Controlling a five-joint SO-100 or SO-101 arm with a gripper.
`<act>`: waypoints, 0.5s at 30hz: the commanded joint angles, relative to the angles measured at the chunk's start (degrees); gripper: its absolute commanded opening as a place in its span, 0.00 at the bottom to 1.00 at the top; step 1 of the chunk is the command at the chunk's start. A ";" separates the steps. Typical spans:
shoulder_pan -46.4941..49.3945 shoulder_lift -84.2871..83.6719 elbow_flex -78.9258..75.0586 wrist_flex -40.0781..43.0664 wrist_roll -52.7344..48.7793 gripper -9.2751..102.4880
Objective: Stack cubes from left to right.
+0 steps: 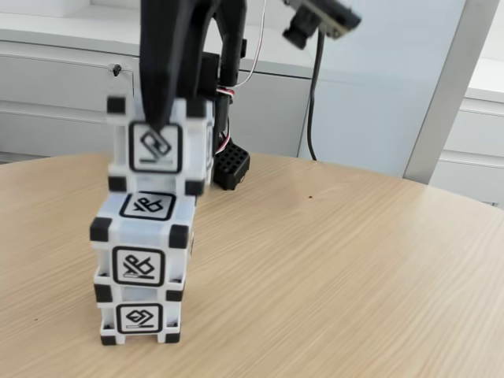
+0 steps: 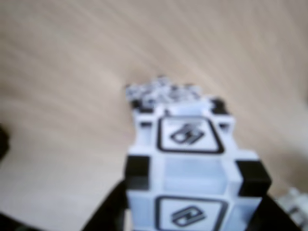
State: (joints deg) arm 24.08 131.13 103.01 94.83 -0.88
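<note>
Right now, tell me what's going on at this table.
A single robot arm is stacking marked white cubes on a round wooden table. Two cubes already stand as a short tower at the left of the fixed view: the bottom cube with the middle cube on it. The gripper holds the third cube above the tower, offset slightly to the right and apparently not yet fully seated. The wrist view looks down over the held cube.
</note>
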 commanded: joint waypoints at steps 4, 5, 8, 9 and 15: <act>0.53 -0.88 -2.99 -0.53 0.62 0.22; 0.53 -0.97 -2.99 -0.53 0.62 0.22; 0.53 -0.97 -2.72 -0.53 0.62 0.24; 0.53 -0.97 -2.55 -0.53 0.62 0.26; 0.53 0.18 -2.90 -0.35 0.18 0.40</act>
State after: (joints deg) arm 24.08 130.34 102.66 94.83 -0.88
